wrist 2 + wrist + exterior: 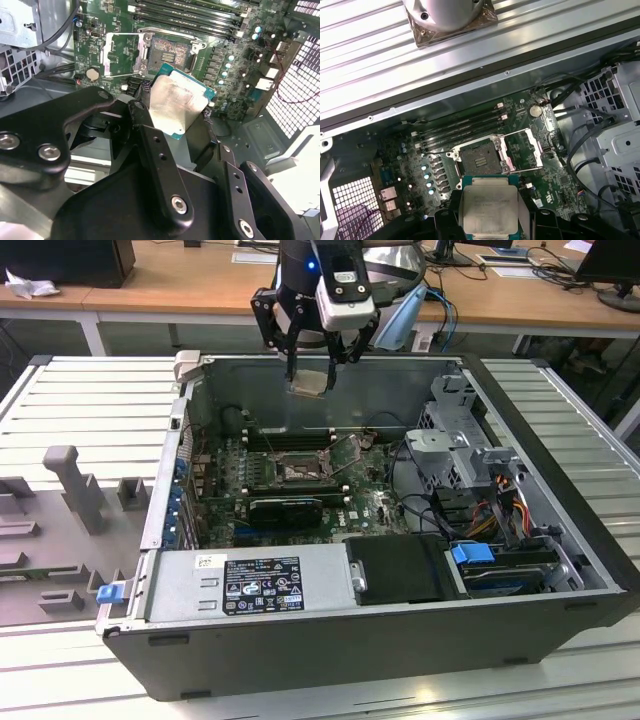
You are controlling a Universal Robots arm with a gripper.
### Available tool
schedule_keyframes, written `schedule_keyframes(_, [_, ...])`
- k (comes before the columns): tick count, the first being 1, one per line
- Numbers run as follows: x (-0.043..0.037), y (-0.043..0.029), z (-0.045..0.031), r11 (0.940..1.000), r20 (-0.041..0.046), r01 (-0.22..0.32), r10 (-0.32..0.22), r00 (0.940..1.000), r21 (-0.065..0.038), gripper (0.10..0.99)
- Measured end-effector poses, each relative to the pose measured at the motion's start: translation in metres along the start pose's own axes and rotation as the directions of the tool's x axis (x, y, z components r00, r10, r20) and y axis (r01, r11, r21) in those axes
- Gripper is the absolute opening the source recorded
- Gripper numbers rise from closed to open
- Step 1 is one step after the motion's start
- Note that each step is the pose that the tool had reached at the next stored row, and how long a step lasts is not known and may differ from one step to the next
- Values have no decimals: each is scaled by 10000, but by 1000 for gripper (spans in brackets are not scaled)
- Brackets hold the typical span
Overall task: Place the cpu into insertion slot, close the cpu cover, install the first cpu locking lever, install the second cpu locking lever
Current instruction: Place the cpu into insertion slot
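Claw (pixel 311 380) clamped on the cpu (pixel 308 385) by its edges; we see it held up over the far side of the open computer case (pixel 350 650). Insertion slot (pixel 480 157) sits bare on the motherboard below (cpu cover (pixel 536 145) swung open beside it), well apart from the cpu.

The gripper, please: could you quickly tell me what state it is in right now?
The gripper: open to the cpu's width, holding the cpu in the air, clear of the insertion slot, which is empty.
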State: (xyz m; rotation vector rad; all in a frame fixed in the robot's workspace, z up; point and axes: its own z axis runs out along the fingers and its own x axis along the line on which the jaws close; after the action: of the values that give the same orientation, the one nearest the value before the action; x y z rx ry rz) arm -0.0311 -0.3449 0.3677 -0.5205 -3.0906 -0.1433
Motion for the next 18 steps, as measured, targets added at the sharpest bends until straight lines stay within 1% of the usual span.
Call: schedule_keyframes(18, [0, 0, 2, 9987, 44, -503, 503, 9987, -11, 529])
